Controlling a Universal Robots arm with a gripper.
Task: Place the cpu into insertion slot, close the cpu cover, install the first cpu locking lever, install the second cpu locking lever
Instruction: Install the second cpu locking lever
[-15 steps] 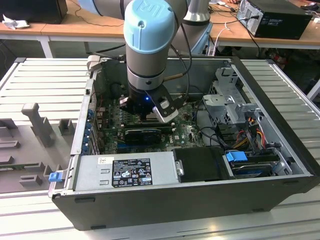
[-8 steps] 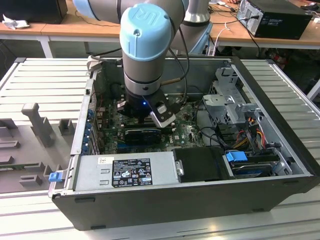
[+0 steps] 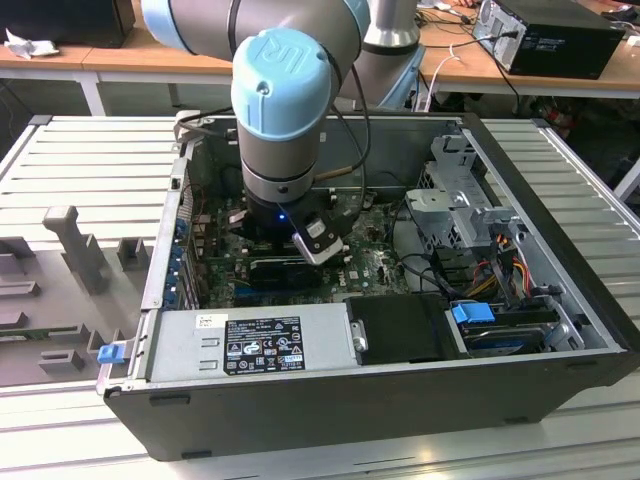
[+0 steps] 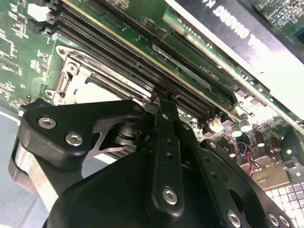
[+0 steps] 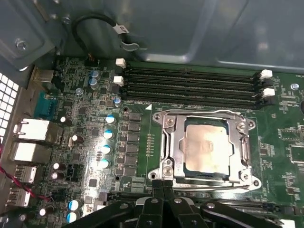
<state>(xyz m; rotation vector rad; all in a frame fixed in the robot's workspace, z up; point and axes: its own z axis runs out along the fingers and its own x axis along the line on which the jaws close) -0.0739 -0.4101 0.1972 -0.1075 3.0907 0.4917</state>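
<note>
Cpu (image 5: 205,145) sits flat inside the insertion slot (image 5: 176,167), right of centre in the first wrist view, its tan face showing through the square window of the cpu cover (image 5: 204,115), which lies closed down over it. Thin wire levers run along the frame's sides; whether either is hooked home I cannot tell.

At the lower middle of that view the pincer (image 5: 163,183) has its two black fingertips pressed together with nothing between them, resting at the near edge of the socket frame. In the second wrist view the same closed tips (image 4: 164,102) meet close to the socket's corner, beside the long memory slots (image 4: 142,52).

By my judgement the chip is light, stiff and fragile, with a pin field beneath that would not forgive sideways dragging; it is best touched only by its edges. The cover is thin sheet metal, stiff but springy, and the levers are slim, slippery wire best taken at their bent ends.

Room is tight: in the exterior view the arm reaches down into the open computer case (image 3: 560,215), with case walls, drive bay and cables close around.
</note>
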